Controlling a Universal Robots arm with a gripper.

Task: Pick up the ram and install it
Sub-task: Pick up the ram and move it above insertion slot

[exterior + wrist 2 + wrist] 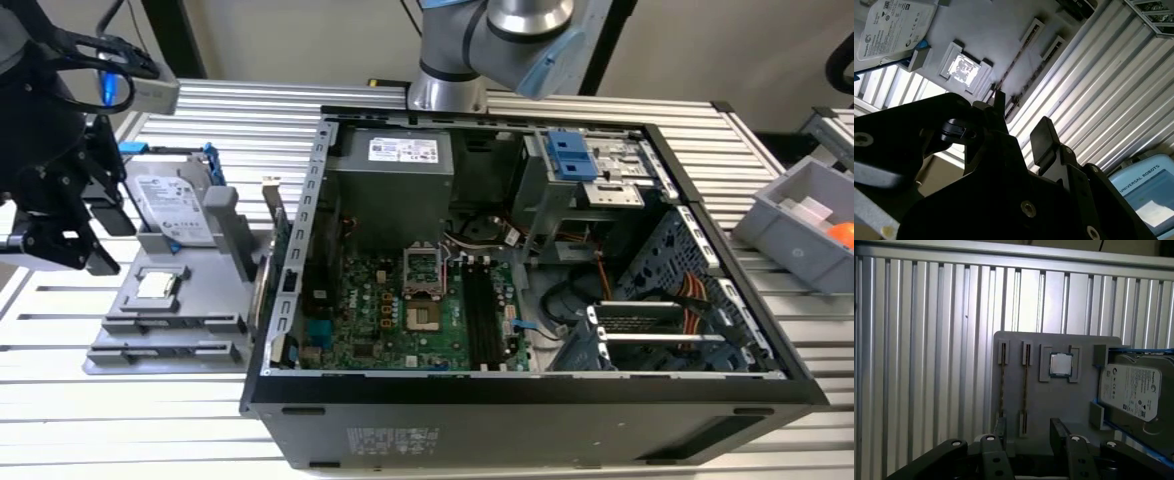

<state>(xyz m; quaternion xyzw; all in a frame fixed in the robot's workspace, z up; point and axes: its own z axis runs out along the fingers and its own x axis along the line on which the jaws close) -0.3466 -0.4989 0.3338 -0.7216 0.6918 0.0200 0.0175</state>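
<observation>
The black gripper, fingers spread wide and empty, hangs clear above the long thin ram stick slotted edgewise in the grey plastic tray.

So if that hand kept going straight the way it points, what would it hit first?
Probably a ram stick standing in its slot on the grey tray; it lines up between the fingers of the open hand. How far off it is, I cannot judge.
</observation>
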